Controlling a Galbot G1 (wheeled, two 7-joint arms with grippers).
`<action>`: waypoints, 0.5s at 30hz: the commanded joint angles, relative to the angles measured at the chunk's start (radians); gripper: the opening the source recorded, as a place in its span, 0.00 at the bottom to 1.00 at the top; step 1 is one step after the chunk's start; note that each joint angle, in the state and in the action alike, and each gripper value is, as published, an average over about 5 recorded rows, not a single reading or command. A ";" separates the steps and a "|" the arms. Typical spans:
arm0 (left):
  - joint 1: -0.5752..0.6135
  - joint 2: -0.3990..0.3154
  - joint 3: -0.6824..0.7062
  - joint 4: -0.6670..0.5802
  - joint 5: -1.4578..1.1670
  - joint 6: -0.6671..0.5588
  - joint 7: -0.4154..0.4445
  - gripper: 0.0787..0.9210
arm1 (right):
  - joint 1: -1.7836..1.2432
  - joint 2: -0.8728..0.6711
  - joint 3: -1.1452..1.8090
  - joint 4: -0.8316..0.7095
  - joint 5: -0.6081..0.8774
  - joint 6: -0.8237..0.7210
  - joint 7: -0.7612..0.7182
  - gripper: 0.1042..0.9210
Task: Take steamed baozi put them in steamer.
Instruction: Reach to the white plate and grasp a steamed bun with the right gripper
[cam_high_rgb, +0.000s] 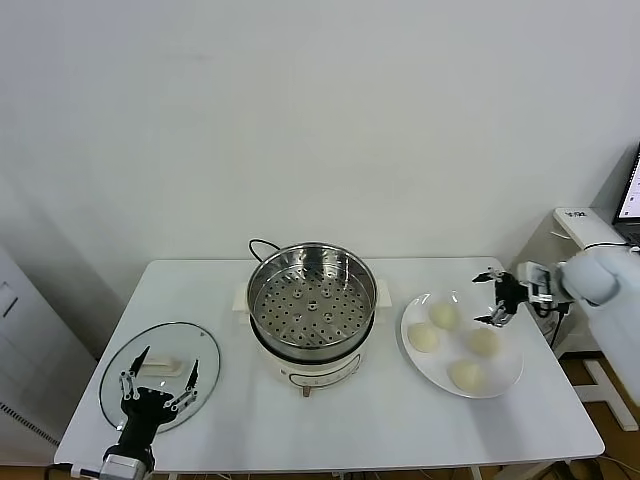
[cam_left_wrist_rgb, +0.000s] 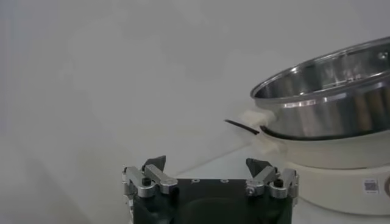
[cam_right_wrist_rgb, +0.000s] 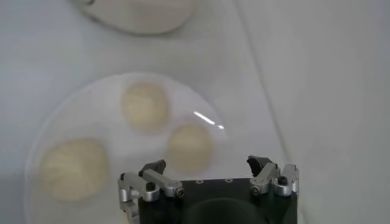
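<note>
Right gripper, fingers spread and empty, hovers at right of frame over the white plate's far edge. Four steamed baozi rest on the plate. Steamer stands at centre. Left gripper, spread, sits lower left above the glass lid.

The steamer is shiny polished metal with a perforated metal tray, seated on a smooth, white, plastic-looking base. The lid near the table's front left corner is clear glass. The baozi look smooth and matt on a glossy white plate. The table is matt white.
</note>
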 joint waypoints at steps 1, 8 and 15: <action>0.003 0.001 -0.007 -0.005 -0.004 0.001 -0.001 0.88 | 0.160 0.129 -0.148 -0.177 -0.176 0.072 -0.079 0.88; 0.008 0.002 -0.016 0.000 -0.009 0.001 -0.001 0.88 | 0.143 0.202 -0.110 -0.295 -0.261 0.109 -0.031 0.88; 0.006 0.003 -0.010 0.004 -0.002 0.001 -0.001 0.88 | 0.133 0.249 -0.051 -0.353 -0.312 0.155 -0.003 0.88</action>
